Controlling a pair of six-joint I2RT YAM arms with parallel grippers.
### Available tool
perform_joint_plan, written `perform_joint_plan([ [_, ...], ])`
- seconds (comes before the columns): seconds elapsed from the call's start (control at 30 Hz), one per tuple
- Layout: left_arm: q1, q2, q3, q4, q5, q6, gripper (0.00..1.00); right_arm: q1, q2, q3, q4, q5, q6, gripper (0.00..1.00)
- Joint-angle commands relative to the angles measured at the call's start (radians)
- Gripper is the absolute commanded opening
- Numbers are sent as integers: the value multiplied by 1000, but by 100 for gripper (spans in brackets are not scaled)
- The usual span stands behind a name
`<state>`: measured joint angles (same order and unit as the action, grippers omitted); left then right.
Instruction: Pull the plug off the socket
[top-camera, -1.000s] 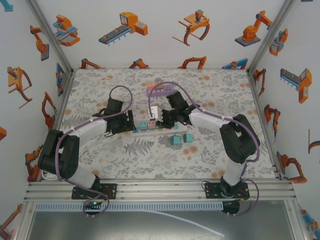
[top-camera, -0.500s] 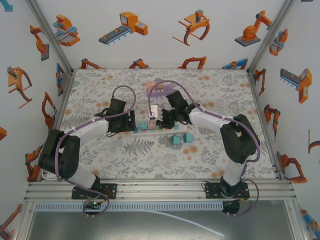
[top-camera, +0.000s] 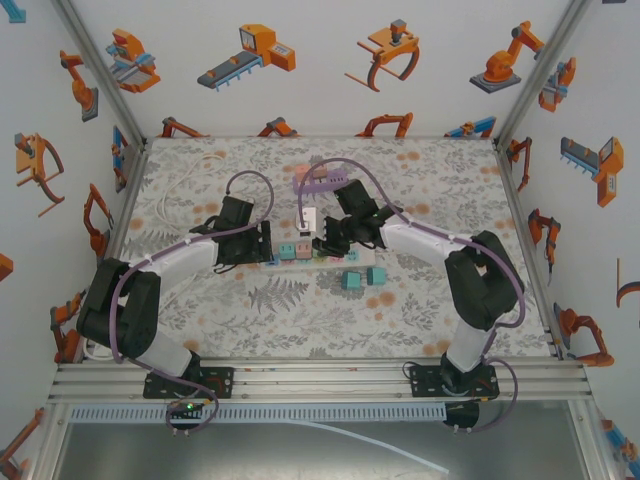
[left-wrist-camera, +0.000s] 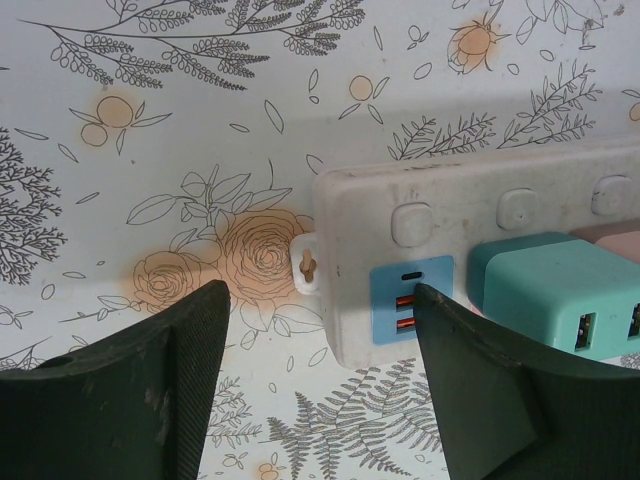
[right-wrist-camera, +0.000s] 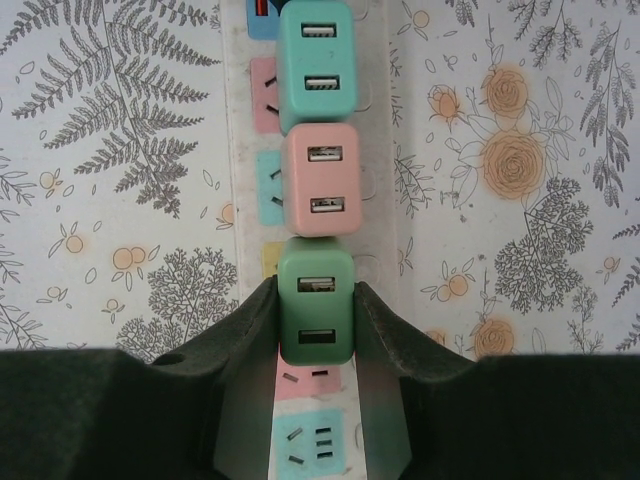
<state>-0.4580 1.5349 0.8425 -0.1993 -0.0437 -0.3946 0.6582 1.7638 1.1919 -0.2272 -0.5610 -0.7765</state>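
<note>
Floral paper covers the bench (top-camera: 300, 330), which is closed in by white walls (top-camera: 330, 70) printed with orange robot cartoons.

The right fingers (right-wrist-camera: 255, 330) are clamped on the green plug (right-wrist-camera: 316, 300), one dark pad pressed flat against each of its long sides. The plug's two USB ports face the wrist camera. It sits on the power strip (right-wrist-camera: 378, 200), and whether its pins are fully seated cannot be told. Next along the same strip, just beyond the green plug, is a pink plug (right-wrist-camera: 320, 180), and past that a teal plug (right-wrist-camera: 316, 60). All three stand in one row, close together. Coloured socket faces show on the strip beside and below the plugs.

The left fingers (left-wrist-camera: 170, 370) stand about half apart and hold nothing. The near end of the strip lies in the gap between them. One finger is over bare bench beside the strip's small mounting tab, and the other is level with a blue USB panel (left-wrist-camera: 410, 300). Whether either finger touches the strip cannot be told.

From above, the strip lies across the middle of the bench with an arm reaching in at each end. Two loose teal plugs (top-camera: 362, 277) rest on the bench just in front of it. A white cable (top-camera: 190, 172) loops over the far left of the bench.
</note>
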Motion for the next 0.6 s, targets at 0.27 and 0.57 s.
perform_joint_plan([
  [0.27,-3,-72,21,-108,8,33,69,4,-135,-59,99,14,113,1],
  [0.57,-3,-238,75,-155,72,48,70,4,-311,-207,358,164,654,1],
])
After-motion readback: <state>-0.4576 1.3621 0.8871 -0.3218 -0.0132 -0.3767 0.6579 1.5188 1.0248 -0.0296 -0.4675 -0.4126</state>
